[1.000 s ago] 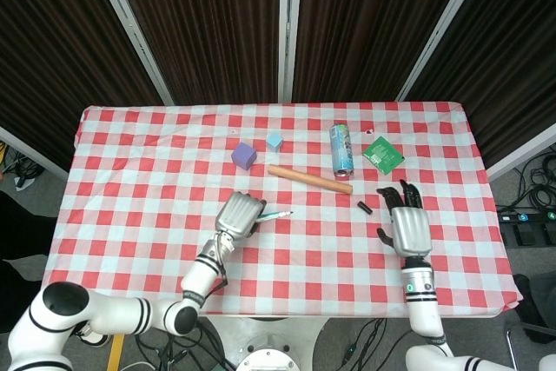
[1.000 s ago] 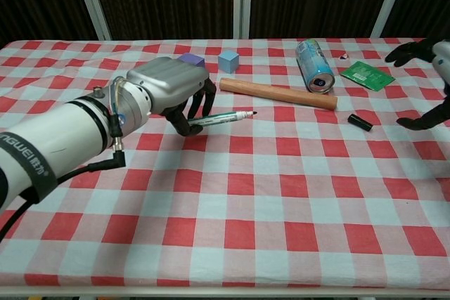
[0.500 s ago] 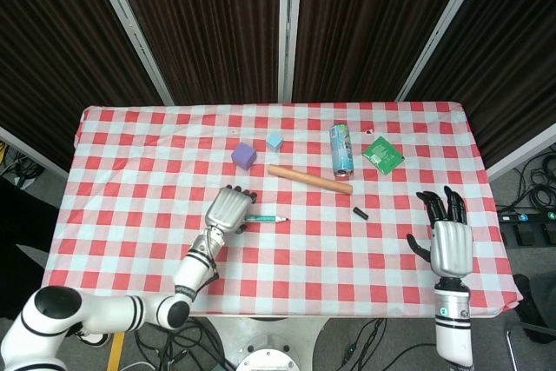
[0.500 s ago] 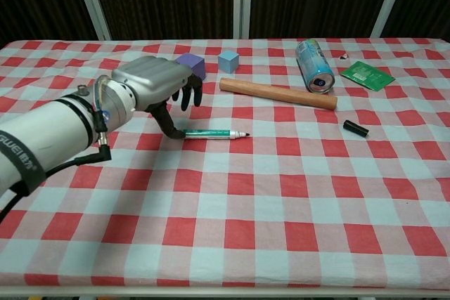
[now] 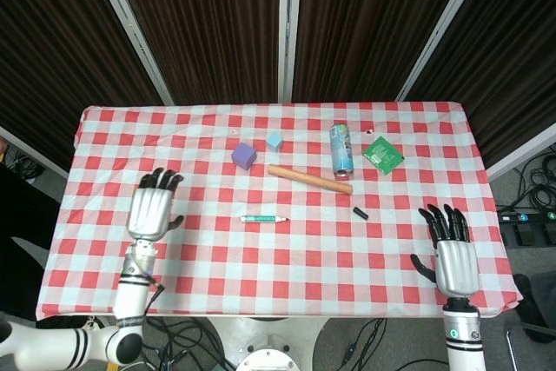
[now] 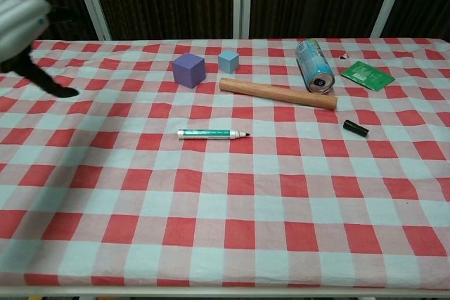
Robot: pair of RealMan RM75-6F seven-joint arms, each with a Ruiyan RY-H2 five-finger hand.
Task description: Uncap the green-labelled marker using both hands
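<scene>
The green-labelled marker (image 5: 264,217) (image 6: 211,133) lies flat on the checked cloth near the table's middle, its bare tip pointing right. Its black cap (image 5: 360,213) (image 6: 356,128) lies apart from it, further right, below the wooden rod. My left hand (image 5: 151,209) (image 6: 24,29) hovers over the table's left side, fingers spread, holding nothing, well left of the marker. My right hand (image 5: 453,258) is at the table's right front edge, fingers spread and empty; the chest view does not show it.
A wooden rod (image 5: 309,179) (image 6: 278,94) lies behind the marker. Behind it are a purple cube (image 5: 244,156) (image 6: 188,69), a small blue cube (image 5: 274,141) (image 6: 228,60), a lying can (image 5: 342,149) (image 6: 314,66) and a green packet (image 5: 382,155) (image 6: 366,74).
My left hand let go of the marker and drew back to the left, leaving the marker flat on the cloth. My right hand withdrew from beside the cap to the table's right front edge.
</scene>
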